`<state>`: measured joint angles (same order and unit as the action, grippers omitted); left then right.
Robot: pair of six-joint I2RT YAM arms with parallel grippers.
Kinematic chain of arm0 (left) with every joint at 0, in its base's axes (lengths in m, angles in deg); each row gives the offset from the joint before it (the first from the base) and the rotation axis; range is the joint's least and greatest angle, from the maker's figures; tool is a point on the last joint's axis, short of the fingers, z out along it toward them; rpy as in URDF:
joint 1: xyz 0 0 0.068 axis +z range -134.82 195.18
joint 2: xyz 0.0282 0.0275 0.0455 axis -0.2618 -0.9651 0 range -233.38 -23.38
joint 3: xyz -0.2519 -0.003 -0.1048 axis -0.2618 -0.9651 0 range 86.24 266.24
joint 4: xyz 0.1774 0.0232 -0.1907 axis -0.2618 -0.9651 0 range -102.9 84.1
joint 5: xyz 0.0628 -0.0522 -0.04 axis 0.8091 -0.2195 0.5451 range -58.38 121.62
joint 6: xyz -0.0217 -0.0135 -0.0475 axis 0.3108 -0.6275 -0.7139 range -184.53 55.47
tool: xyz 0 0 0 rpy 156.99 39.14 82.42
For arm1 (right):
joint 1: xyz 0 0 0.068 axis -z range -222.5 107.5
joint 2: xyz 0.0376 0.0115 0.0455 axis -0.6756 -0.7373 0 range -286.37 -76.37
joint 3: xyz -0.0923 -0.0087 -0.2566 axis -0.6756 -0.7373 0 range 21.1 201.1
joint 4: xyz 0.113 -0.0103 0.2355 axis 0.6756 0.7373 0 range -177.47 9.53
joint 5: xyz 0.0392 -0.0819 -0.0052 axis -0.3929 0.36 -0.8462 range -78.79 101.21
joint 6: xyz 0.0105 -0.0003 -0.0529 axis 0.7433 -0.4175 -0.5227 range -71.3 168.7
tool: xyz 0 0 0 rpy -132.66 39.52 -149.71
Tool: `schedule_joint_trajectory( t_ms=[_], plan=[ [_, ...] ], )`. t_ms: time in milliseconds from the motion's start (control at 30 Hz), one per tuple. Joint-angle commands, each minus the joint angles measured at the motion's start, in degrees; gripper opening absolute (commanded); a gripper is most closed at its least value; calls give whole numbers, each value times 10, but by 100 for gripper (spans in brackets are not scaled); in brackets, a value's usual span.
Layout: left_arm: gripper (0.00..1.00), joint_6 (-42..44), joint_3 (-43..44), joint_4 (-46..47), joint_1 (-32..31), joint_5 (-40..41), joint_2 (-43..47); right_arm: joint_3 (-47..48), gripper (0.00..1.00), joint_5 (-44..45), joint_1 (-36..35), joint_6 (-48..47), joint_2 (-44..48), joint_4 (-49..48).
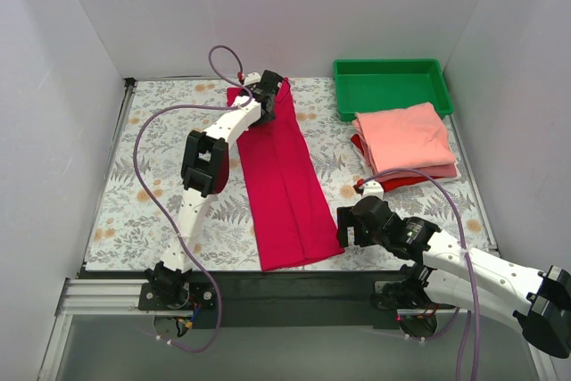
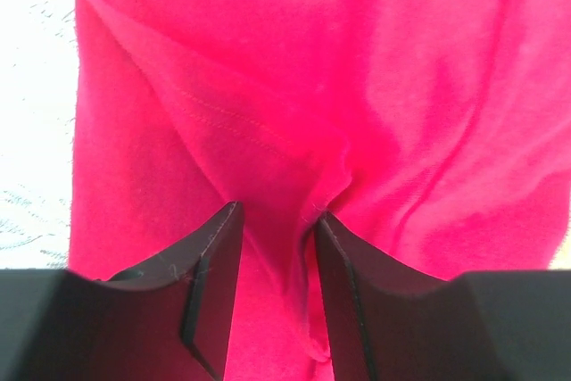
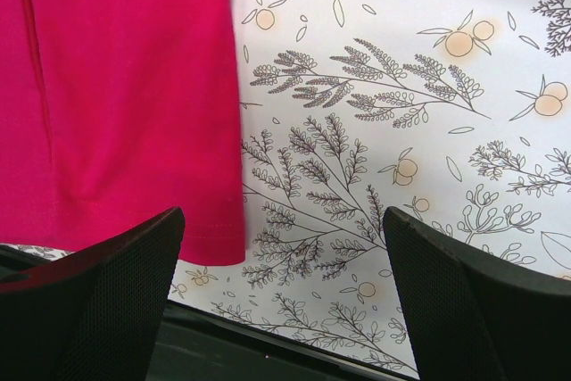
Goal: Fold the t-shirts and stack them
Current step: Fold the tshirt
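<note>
A crimson-red t-shirt [image 1: 285, 185] lies folded lengthwise into a long strip down the middle of the table. My left gripper [image 1: 270, 88] is at its far end. In the left wrist view the gripper [image 2: 277, 211] is closing on a puckered fold of the crimson cloth [image 2: 357, 60]. My right gripper [image 1: 342, 227] is open and empty, just right of the strip's near right corner. In the right wrist view it [image 3: 284, 216] hovers over the bare cloth beside the shirt's hem [image 3: 125, 86]. A folded salmon-pink t-shirt [image 1: 403, 136] lies on a brighter red one [image 1: 401, 182] at the right.
A green plastic tray [image 1: 393, 91] stands at the back right, just behind the stacked shirts. The floral tablecloth [image 1: 152, 176] covers the table. The black front rail [image 1: 294, 287] runs along the near edge. White walls close in the sides and back.
</note>
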<state>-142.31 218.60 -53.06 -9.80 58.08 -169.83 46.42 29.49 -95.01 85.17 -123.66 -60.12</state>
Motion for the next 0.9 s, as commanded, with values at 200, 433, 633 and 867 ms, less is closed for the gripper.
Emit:
schedule_joint_trajectory(
  t_ms=[200,433,633,867],
  plan=[
    [29,-17,-34,-28,-3,41,90,9,98,4,1,6,2,1],
    [20,-32,-40,-46,-5,56,93,8,98,0,1,8,3,0],
    [0,-34,-56,-39,-7,54,100,7,98,-3,2,9,5,1],
    [0,-60,-75,-61,-14,61,108,6,98,-4,2,9,9,1]
  ],
)
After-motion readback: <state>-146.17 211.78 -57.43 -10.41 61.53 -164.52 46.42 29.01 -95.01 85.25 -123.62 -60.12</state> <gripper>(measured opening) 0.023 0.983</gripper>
